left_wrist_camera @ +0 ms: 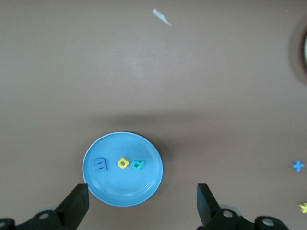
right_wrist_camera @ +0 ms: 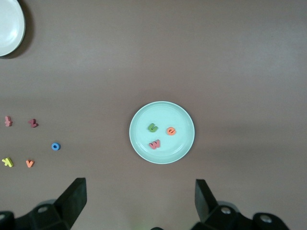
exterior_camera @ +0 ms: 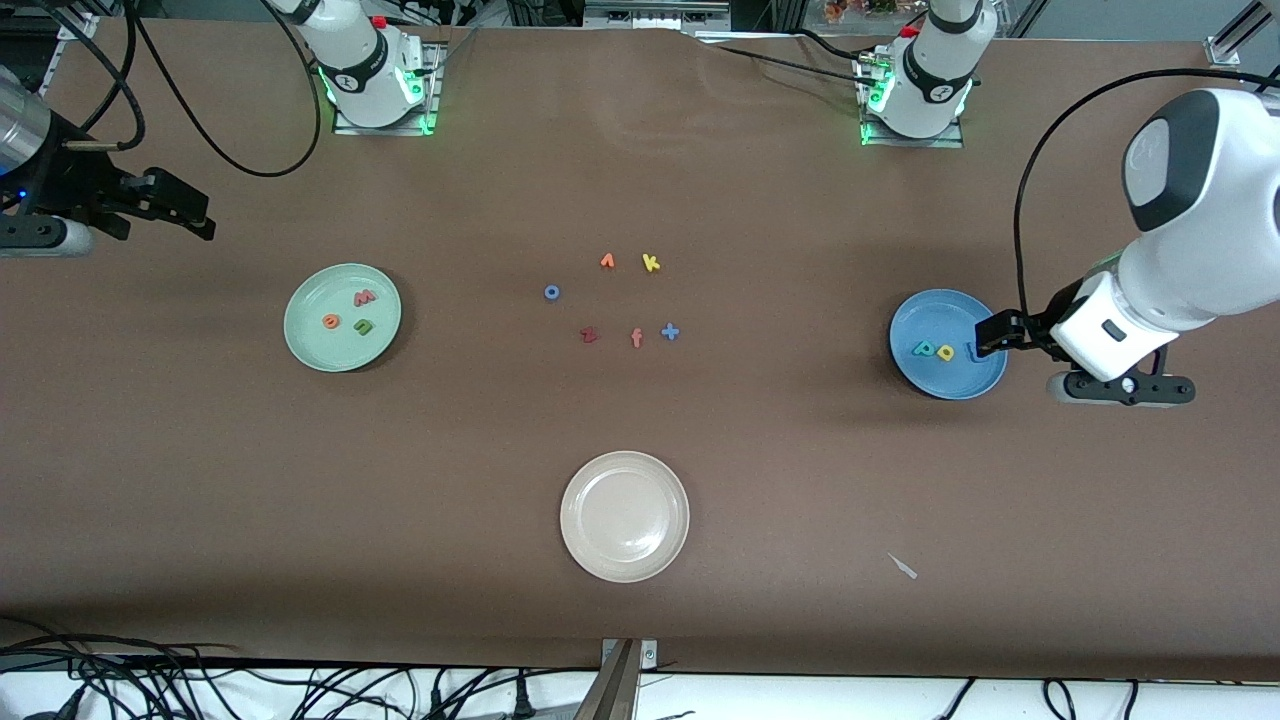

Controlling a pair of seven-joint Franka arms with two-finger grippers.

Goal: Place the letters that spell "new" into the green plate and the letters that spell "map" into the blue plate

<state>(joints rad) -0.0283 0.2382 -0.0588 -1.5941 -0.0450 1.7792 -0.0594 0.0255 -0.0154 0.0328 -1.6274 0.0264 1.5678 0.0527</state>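
Left gripper (left_wrist_camera: 141,203): raised over the table at the left arm's end, just beside the blue plate (exterior_camera: 948,317); fingers spread wide, holding nothing. In the front view its fingertip covers part of the plate rim and most of the blue m (left_wrist_camera: 100,165).

Right gripper (right_wrist_camera: 139,201): raised over the table edge at the right arm's end, well apart from the green plate (exterior_camera: 342,317); fingers spread wide, empty. In the front view the arm is cut off by the frame edge.

Blue plate contents: teal p (exterior_camera: 923,349), yellow a (exterior_camera: 945,352) and the blue m, lying in a row.

Green plate contents: salmon w (exterior_camera: 364,297), orange e (exterior_camera: 331,321), green n (exterior_camera: 362,326), close together but apart.

Readable characters at mid-table: yellow k (exterior_camera: 651,263), orange-pink f (exterior_camera: 636,338), blue o (exterior_camera: 551,292), blue plus (exterior_camera: 670,332). The dark red piece (exterior_camera: 590,335) and the orange piece (exterior_camera: 607,261) are too small to read with certainty.

White plate (exterior_camera: 625,516): nearer the front camera than the loose letters; cut off at the frame edge in both wrist views. No brand marks are legible.
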